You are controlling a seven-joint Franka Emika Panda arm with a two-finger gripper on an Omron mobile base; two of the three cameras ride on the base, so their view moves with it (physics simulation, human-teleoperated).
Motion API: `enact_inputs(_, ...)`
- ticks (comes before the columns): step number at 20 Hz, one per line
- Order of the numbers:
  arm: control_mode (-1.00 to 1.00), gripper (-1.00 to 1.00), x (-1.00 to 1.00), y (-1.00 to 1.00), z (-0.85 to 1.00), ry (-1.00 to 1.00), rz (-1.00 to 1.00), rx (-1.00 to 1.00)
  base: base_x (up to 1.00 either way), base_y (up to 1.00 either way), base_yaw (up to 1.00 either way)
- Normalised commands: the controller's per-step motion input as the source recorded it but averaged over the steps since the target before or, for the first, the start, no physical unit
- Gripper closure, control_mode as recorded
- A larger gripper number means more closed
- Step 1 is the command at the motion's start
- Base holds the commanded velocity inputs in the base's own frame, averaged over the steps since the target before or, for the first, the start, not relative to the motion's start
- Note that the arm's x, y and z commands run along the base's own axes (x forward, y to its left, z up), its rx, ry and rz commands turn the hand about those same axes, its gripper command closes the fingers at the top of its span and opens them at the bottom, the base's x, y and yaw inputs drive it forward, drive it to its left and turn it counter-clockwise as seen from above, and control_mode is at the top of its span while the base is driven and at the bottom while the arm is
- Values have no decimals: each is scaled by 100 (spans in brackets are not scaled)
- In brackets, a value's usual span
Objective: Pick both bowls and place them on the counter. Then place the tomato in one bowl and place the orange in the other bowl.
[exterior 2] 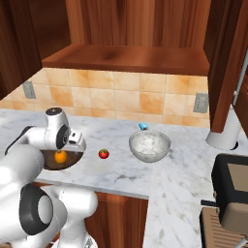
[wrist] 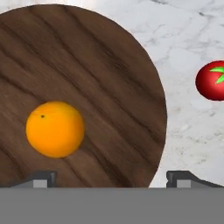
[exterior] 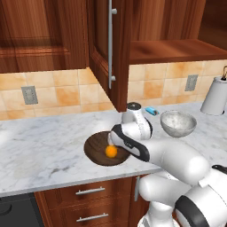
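Note:
The wide dark brown wooden bowl (exterior: 94,149) (wrist: 87,78) sits on the marble counter (exterior: 44,146), with the orange (exterior: 111,151) (exterior 2: 60,156) (wrist: 55,129) lying free inside it. My gripper (wrist: 111,179) hangs open just above the bowl, its fingertips (wrist: 41,178) spread wide on either side with nothing between them. The tomato (exterior 2: 103,154) (wrist: 213,81) rests on the counter between the two bowls. The grey-white marbled bowl (exterior: 178,123) (exterior 2: 149,145) stands upright and empty further right.
An open cabinet door (exterior: 111,53) hangs above the counter behind my arm. A small blue object (exterior: 151,111) lies by the tiled wall. A white canister (exterior: 216,96) stands at the far right, and a dark coffee machine sits on the right-hand counter.

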Motion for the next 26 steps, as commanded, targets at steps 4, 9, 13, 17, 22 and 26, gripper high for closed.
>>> enact_inputs(4,-100,-100,2,-53,3,-1,-11,0,0,0,0)
enact_inputs(9,-100,-100,0,-60,2,0,-15,0,0,0,0)
enact_inputs(13,-100,-100,8,-60,3,0,-16,0,0,0,0)
enact_inputs(17,-100,-100,35,-28,1,0,-7,0,0,0,0)
enact_inputs(22,-100,-100,52,-12,-1,0,0,0,0,0,0)
enact_inputs(26,-100,-100,38,-13,-3,0,0,0,0,0,0)
